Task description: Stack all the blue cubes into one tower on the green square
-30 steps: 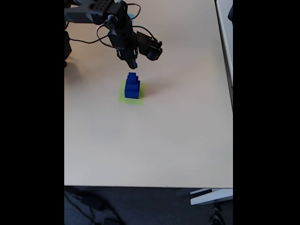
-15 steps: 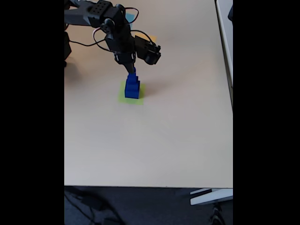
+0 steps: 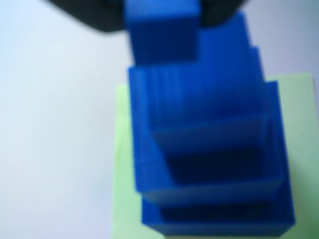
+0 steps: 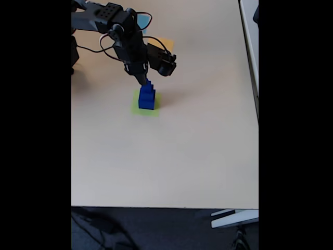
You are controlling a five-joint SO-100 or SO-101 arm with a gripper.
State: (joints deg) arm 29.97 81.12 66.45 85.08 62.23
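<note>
1. In your wrist view, the tower (image 3: pixel 209 164) is very close and blurry. You look down on it from above, and the blue steps go down toward the bottom of the picture.
2. The small cube (image 3: pixel 162 32) is at the top of that view, right up against dark parts of the claw on its left and right. Its near face is flat and plain.
3. Under the tower you can see the green square (image 3: pixel 122 164). It peeks out on the left side and at the top right corner. The pale table (image 3: pixel 55 124) is all around it.
4. In your fixed view, the tower (image 4: pixel 146 96) stands on the green square (image 4: pixel 136 108), a little to the left of the middle of the table (image 4: pixel 171 156). The biggest cube is at the bottom and the smallest is at the top.
5. The claw (image 4: pixel 143 79) points down and sits right at the top of the tower. The arm (image 4: pixel 104 18) reaches in from the top left corner.
6. You can tell from your wrist view that the claw is pinching the small cube.
7. Behind the arm, a bit of an orange square (image 4: pixel 165 42) shows on the table. A bit of a light blue square (image 4: pixel 141 20) shows there too.
</note>
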